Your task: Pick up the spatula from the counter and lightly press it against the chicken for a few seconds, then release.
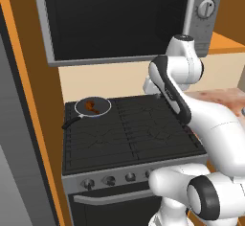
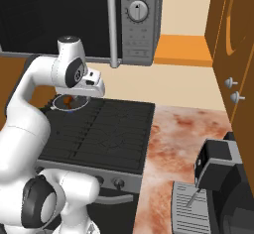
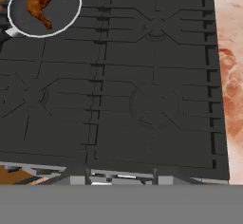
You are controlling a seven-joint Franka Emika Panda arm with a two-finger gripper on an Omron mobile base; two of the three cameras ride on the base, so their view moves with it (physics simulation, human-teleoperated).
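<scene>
Pan: on the stove's back-left burner, handle pointing front-left.
Chicken: one drumstick lying inside the pan.
Hand: above the stove, right of the pan; fingers apart or together, cannot tell.
Bench: marbled, right of the stove.

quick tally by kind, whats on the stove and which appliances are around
pan: 1
chicken drumstick: 1
stove: 1
microwave: 1
dark countertop machine: 1
total: 5
</scene>
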